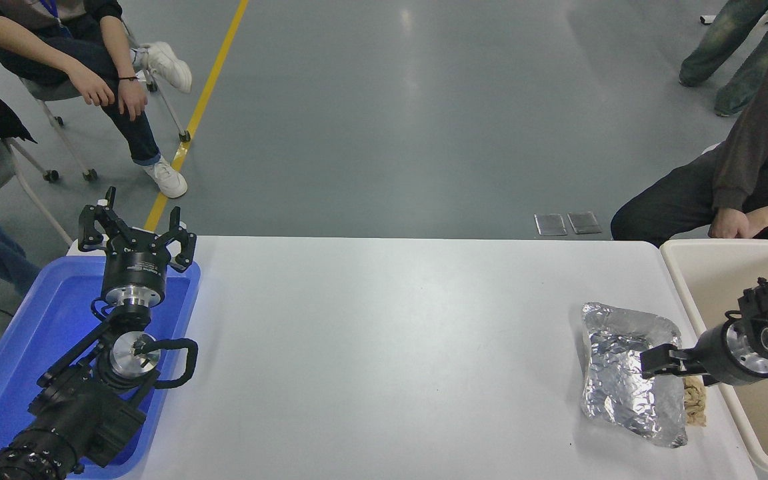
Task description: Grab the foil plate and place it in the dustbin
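The foil plate (617, 383) is a wrinkled silver tray lying flat on the white table at the far right. The cream dustbin (689, 293) stands just right of it at the table's right end. My right gripper (655, 363) reaches in low from the right, across the dustbin's near-left rim. Its tip is at the plate's right edge, about mid-length. I see it side-on, so its opening does not show. My left gripper (136, 230) is parked open over the blue tray at the lower left.
A small tan wad (695, 400) lies between the plate and the dustbin wall. The blue tray (17, 347) sits at the table's left end. A seated person's hand (731, 227) rests just behind the dustbin. Other people sit at the far left.
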